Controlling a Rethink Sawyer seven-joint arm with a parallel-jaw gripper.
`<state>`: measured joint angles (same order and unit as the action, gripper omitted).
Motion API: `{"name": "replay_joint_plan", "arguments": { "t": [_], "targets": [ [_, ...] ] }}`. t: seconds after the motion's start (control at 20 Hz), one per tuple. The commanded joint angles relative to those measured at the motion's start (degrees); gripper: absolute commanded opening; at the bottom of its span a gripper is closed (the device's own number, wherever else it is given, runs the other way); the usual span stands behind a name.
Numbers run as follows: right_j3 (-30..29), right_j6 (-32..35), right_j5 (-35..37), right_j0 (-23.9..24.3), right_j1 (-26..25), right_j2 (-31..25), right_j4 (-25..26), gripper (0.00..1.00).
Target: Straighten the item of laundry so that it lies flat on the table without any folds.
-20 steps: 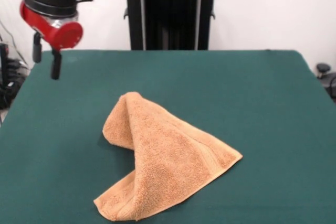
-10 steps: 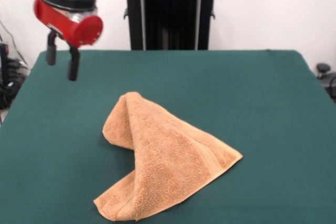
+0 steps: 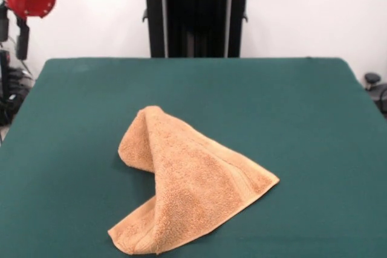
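The item of laundry (image 3: 187,185), an orange-tan terry towel, lies crumpled on the green table (image 3: 290,107), near the front edge and slightly left of centre. It is folded over itself into a rough triangle, with a raised hump at its upper left and a woven band along the lower hem. My gripper (image 3: 13,37) hangs at the picture's top left, beyond the table's left edge and well above the cloth. It is open, its two black fingers (image 3: 23,39) apart with nothing between them.
Dark equipment and cables (image 3: 11,86) sit just off the table's left side. A small black knob (image 3: 372,79) shows past the right edge. Green felt surrounds the towel on all sides.
The gripper first shifted right over the table's back left corner. It has since swung left and upward to the picture's edge. The towel has not moved.
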<state>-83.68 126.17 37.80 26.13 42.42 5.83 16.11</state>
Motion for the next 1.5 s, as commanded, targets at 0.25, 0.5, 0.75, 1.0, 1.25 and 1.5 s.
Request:
{"name": "replay_joint_plan", "arguments": {
  "t": [0.25,0.5,0.75,1.0,1.25,1.5],
  "targets": [
    [-3.60,6.08,-1.69,-9.11,-9.73,-4.14,2.64,1.00],
    [0.57,12.96,-1.54,-13.40,-13.53,-0.81,0.18,1.00],
    [4.10,17.66,-0.95,-17.35,-16.91,2.81,-1.48,1.00],
    [9.60,23.45,2.02,-22.12,-20.80,6.75,-4.85,1.00],
    [12.61,23.58,5.40,-23.95,-22.12,8.45,-8.79,1.00],
    [13.36,24.04,5.12,-24.83,-23.32,9.31,-11.08,1.00]
  ]
}}
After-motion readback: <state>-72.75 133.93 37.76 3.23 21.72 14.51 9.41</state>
